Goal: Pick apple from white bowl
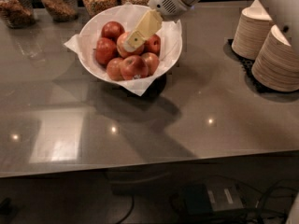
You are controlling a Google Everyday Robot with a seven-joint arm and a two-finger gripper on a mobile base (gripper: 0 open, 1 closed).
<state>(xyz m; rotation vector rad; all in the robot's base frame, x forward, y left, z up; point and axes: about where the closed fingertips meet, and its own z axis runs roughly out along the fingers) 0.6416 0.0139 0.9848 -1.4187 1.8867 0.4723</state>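
The white bowl [88, 29], lined with white paper, stands at the back middle of the grey counter and holds several apples. The apple [120, 42], the palest and orange-red, lies on top in the middle of the pile, with darker red apples [133, 67] around it. My gripper [131, 43] reaches down from the upper right toward the bowl. Its yellowish tip is above the pale apple's top and hides part of it.
Several glass jars [58, 1] of grains stand along the back edge behind the bowl. Two stacks of beige disposable bowls [279, 59] sit on a black mat at the right. The counter's front edge [140, 169] runs below, with cables and a device under it.
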